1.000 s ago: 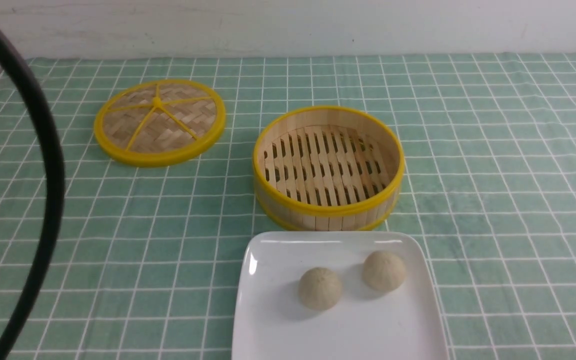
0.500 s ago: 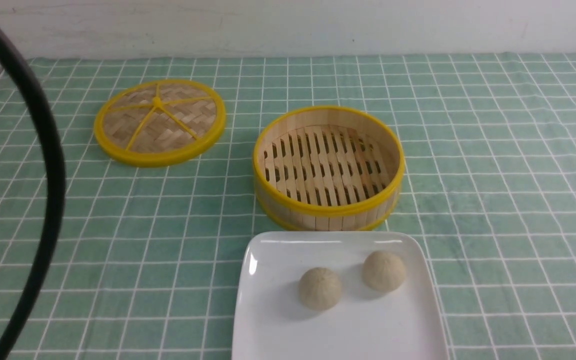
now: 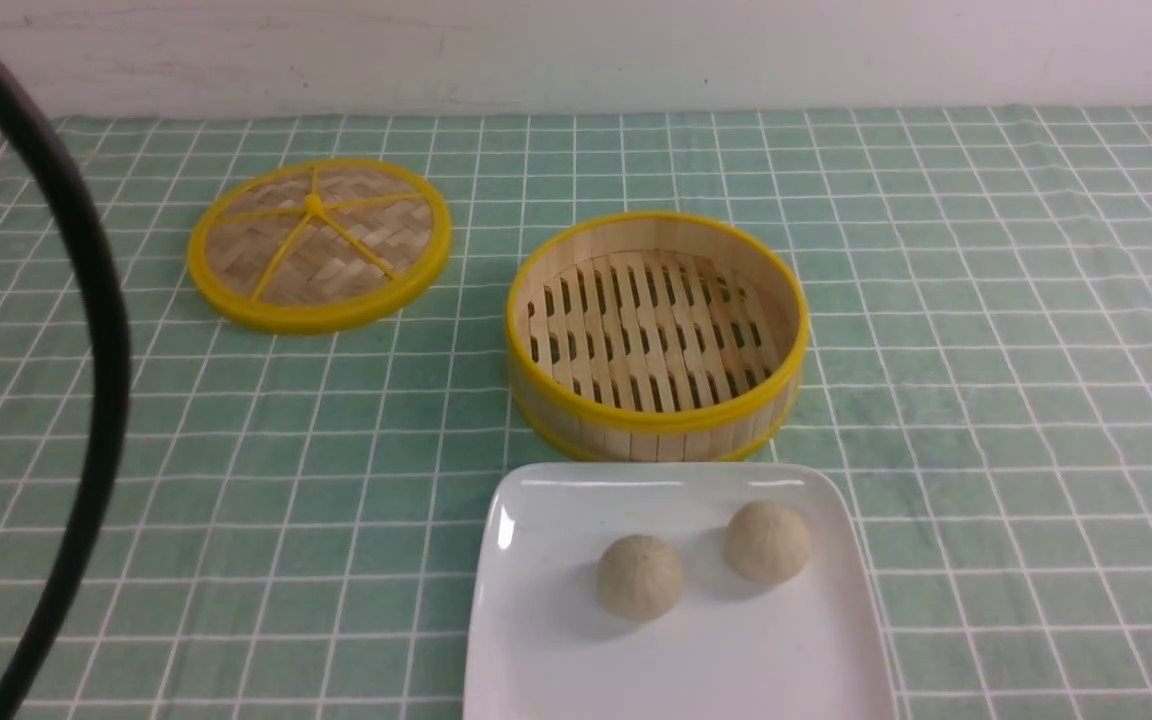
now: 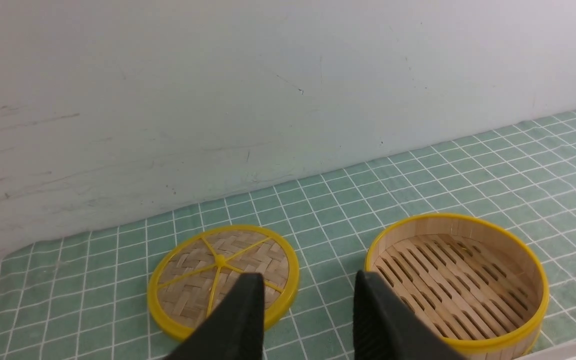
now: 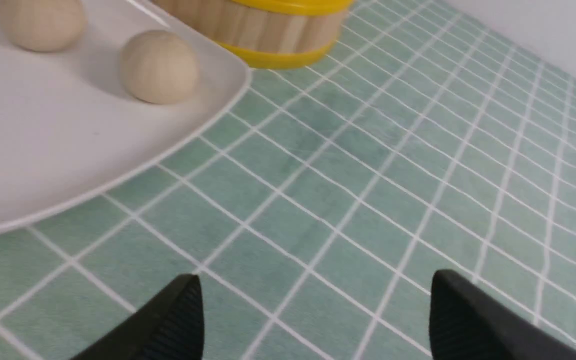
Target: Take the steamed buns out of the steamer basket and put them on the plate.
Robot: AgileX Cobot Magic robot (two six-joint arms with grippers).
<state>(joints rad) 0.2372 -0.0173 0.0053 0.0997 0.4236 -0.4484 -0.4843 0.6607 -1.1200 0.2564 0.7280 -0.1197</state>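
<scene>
At the far left of the front view a black cable (image 3: pixel 86 330) arcs down the frame. Right of it, in the upper left, the woven lid (image 3: pixel 319 243) lies flat on the green checked cloth (image 3: pixel 986 300). The left gripper (image 4: pixel 308 300), in its wrist view, has its jaws parted with nothing between them.

In the centre the steamer basket (image 3: pixel 656 420) stands empty. Just below it, at bottom centre, both steamed buns (image 3: pixel 640 576) sit apart on the plate (image 3: pixel 556 660), so the job isn't done yet. They look soft, light and easily dented, so I'd pinch one gently across its round sides. Only the basket wall, just beside the plate, stands near. The right gripper (image 5: pixel 315 300) gapes wide and empty over bare cloth.
</scene>
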